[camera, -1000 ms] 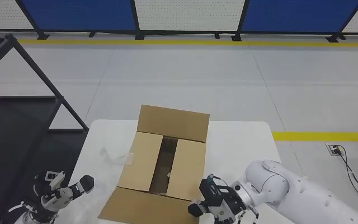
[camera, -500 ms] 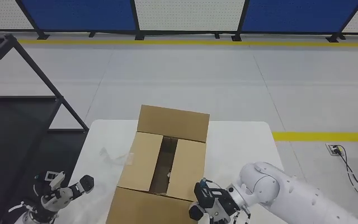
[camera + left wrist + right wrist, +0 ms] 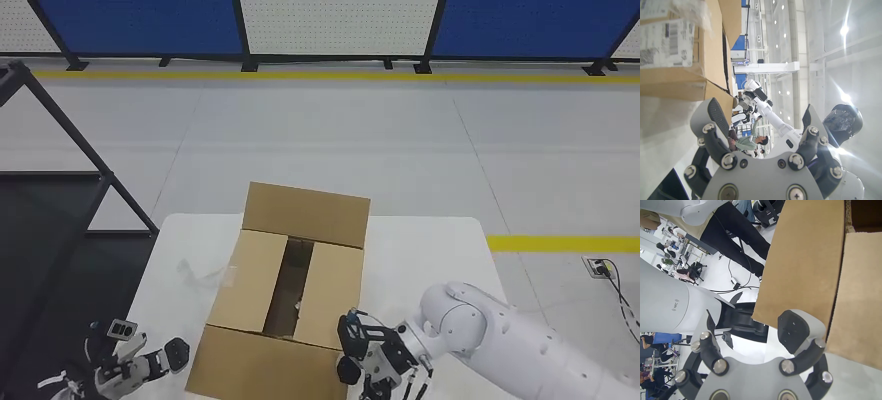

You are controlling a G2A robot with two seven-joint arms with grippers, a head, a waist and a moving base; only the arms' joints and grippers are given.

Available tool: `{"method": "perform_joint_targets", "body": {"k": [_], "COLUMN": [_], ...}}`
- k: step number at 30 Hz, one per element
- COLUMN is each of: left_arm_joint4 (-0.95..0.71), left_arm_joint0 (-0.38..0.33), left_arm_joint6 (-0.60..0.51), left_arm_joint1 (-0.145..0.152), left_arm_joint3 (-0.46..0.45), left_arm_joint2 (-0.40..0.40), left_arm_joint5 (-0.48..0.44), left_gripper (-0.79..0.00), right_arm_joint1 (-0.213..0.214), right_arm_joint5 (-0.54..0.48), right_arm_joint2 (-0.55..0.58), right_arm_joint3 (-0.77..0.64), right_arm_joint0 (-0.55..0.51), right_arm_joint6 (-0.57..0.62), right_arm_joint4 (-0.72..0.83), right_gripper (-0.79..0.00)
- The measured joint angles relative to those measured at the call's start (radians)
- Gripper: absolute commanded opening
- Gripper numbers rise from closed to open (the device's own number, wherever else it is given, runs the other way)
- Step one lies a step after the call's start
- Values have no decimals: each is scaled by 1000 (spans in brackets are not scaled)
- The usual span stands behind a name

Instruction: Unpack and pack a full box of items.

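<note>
Right gripper (image 3: 749,323): jaws spread wide apart, clamped on nothing. Just past the one black pad (image 3: 793,330), a corner of the cardboard box (image 3: 804,266). Pad against the brown flap's edge or just off it, cannot tell which. Beyond the jaws, across that flap, the dark slit into the box's inside. From above, same gripper (image 3: 362,362) at the near corner of the box (image 3: 250,290), on the robot's right side of it.

Left gripper (image 3: 761,108): jaws likewise wide apart. To one side of the open jaws and beyond the fingertips, the box's side wall (image 3: 677,83) with a white printed label (image 3: 664,37) on it, well apart from both pads. Straight out between the jaws, farther off, the other arm (image 3: 772,115). From above, left gripper (image 3: 168,356) by the table's (image 3: 430,260) edge, box off to its right with a strip of bare white table between.

Box itself: sits between the two sets of jaws, nearer the right pair. Far flap folded outward, two long flaps lying inward with a dark gap between, near flap turned outward beside the right jaws. Ahead of the left jaws, just beside the box, a crumple of clear plastic film (image 3: 205,275) on the table.
</note>
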Motion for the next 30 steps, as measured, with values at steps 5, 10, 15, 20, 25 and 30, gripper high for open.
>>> {"method": "perform_joint_targets", "body": {"k": [5, 10, 15, 20, 25, 30], "left_arm_joint4": [33, 78, 106, 153, 189, 246], "left_arm_joint0": [11, 0, -15, -27, -32, -33], "left_arm_joint6": [-14, 1, 19, 57, 109, 185], "left_arm_joint1": [0, 0, -2, -6, -10, -16], "left_arm_joint3": [-9, -3, 11, 20, 26, 16], "left_arm_joint2": [6, 27, 54, 82, 105, 136], "left_arm_joint5": [-5, -5, -1, -32, -57, -97], "left_gripper": [0, 0, 0, 0, 0, 0], "right_arm_joint1": [-7, 6, 38, 74, 96, 109], "right_arm_joint5": [-13, -67, -95, -94, -94, -94], "right_arm_joint2": [0, 0, 13, 86, 150, 203], "right_arm_joint3": [19, 2, -59, -91, -127, -143], "right_arm_joint0": [8, 11, 17, -22, -71, -112], "right_arm_joint6": [-14, -67, -95, -95, -95, -95], "right_arm_joint4": [-11, -25, 29, 139, 163, 158], "right_gripper": [0, 0, 0, 0, 0, 0]}}
